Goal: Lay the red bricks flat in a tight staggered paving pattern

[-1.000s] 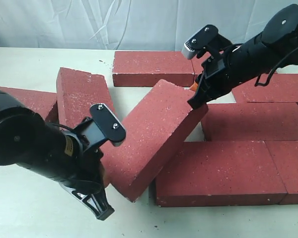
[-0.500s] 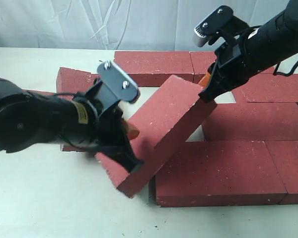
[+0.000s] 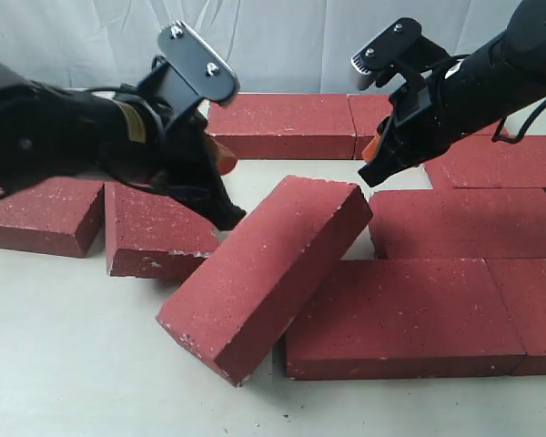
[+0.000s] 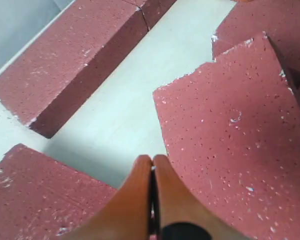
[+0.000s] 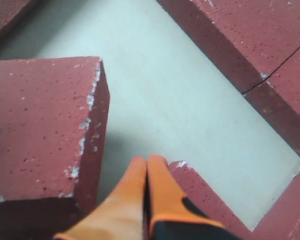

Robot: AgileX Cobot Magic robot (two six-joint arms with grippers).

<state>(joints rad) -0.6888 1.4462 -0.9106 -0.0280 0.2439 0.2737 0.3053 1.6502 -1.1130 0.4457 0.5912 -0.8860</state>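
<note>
From my station I see a pale, off-white counter (image 3: 64, 364) with a matte surface, dotted near its front edge with a few small dark specks. Behind it hangs a wrinkled white sheet (image 3: 282, 41) that fills the whole background. The light is soft and even, leaving only faint shadows on the counter.

The red bricks (image 3: 264, 273) look like coarse fired clay: matt, rough and grainy, with small white specks and pale chipped edges. The table (image 3: 73, 364) under them is smooth, matt and off-white. At the far side hangs a white wrinkled sheet (image 3: 273, 45), cloth or thin plastic. The left gripper (image 4: 152, 160) and the right gripper (image 5: 146, 160) have smooth orange fingers with a slight shine, rubber or plastic. The arms (image 3: 45, 137) are black and mostly matt; the black plate (image 3: 198, 64) carries shiny metal screws (image 3: 209, 68).
</note>
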